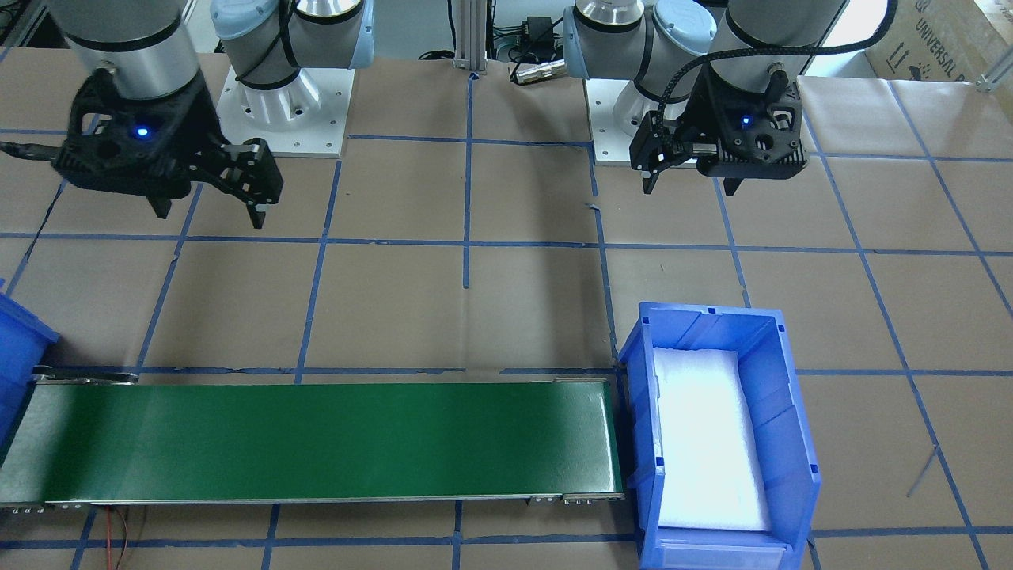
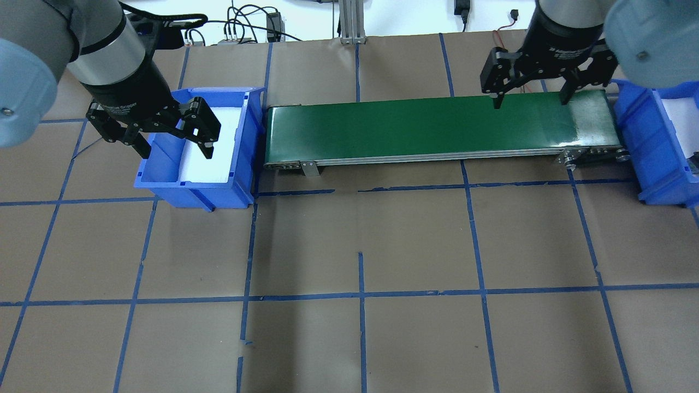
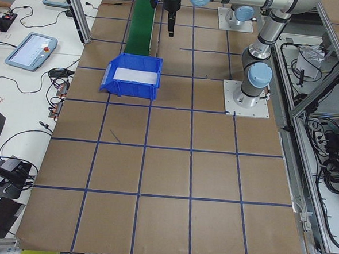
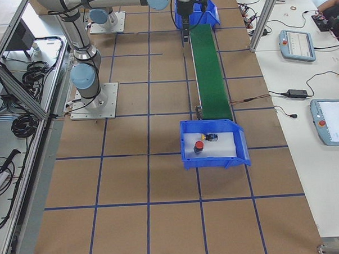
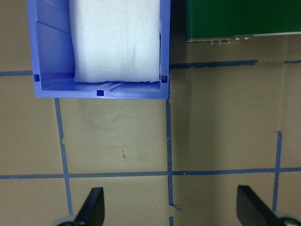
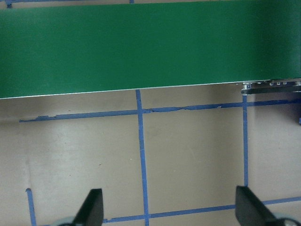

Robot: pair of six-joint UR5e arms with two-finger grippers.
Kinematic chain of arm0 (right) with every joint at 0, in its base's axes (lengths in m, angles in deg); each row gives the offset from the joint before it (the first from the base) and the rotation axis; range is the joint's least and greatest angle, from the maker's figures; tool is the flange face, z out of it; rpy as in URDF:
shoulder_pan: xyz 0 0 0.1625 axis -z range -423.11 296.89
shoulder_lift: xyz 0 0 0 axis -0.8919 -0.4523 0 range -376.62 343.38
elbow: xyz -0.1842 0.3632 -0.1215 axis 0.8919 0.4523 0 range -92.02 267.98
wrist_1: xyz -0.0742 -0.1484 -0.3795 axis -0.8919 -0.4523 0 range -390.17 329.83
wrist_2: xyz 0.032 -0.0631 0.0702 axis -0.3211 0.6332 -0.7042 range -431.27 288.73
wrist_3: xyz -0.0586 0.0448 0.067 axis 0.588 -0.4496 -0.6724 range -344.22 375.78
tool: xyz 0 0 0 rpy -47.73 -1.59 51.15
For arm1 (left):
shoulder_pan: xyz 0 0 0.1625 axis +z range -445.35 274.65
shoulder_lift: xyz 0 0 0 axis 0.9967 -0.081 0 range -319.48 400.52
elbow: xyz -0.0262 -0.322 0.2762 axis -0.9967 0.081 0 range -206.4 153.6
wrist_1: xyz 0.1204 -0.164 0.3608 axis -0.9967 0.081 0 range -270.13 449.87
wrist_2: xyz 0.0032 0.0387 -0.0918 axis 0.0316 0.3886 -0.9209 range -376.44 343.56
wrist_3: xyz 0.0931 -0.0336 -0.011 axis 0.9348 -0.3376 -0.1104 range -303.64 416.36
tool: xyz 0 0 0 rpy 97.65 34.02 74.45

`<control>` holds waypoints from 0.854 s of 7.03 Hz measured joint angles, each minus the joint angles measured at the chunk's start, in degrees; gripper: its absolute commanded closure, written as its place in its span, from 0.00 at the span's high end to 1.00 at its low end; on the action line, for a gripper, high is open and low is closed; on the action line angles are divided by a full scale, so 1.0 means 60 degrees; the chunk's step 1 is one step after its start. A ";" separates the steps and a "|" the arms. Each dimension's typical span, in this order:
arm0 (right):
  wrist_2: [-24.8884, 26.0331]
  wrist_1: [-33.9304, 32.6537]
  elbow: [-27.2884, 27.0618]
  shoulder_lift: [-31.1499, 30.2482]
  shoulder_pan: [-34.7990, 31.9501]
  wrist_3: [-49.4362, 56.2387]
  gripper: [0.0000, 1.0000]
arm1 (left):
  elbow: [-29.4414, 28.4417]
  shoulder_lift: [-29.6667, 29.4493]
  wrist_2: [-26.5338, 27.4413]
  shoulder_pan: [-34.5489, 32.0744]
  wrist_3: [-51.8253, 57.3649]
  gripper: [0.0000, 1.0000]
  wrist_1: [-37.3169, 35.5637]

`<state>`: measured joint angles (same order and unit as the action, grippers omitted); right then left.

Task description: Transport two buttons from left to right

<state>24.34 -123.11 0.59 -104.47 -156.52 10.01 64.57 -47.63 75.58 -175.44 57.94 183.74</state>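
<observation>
Both buttons lie in the blue bin (image 4: 210,162) at the belt's right end: the red-capped one (image 4: 199,145) and, just behind it, the yellow-capped one (image 4: 210,137). The other views do not show them. My left gripper (image 1: 690,188) (image 2: 177,153) hangs open and empty above the table on the robot's side of the left blue bin (image 1: 712,317) (image 5: 99,92), which holds only white foam. My right gripper (image 1: 210,217) (image 2: 531,102) is open and empty too, hovering beside the near edge of the green conveyor belt (image 2: 426,128) (image 6: 141,47).
The belt runs between the two bins, and its right bin (image 2: 636,136) sits partly under my right arm. Robot bases (image 1: 285,103) stand at the table's near side. Cables and an aluminium post (image 2: 349,22) line the far edge. Teach pendants (image 4: 297,45) lie on a side bench.
</observation>
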 measured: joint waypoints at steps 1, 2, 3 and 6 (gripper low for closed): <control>0.0003 -0.0006 -0.0033 0.0028 -0.0294 -0.0220 1.00 | 0.0000 0.0000 0.0000 0.0000 0.0001 1.00 0.0000; -0.0008 -0.0008 -0.0051 0.0042 -0.0404 -0.0261 1.00 | 0.0000 0.0000 0.0000 0.0000 0.0001 1.00 0.0000; -0.0090 -0.0005 -0.0066 0.0047 -0.0441 -0.0239 1.00 | 0.0000 0.0000 0.0000 0.0000 0.0002 1.00 0.0000; -0.0334 -0.0017 -0.0231 0.0053 -0.0367 -0.0195 1.00 | 0.0000 0.0000 0.0000 0.0000 0.0002 1.00 0.0000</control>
<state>22.34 -123.21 -0.80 -104.16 -158.72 8.84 64.57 -47.63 75.58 -175.44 57.95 183.74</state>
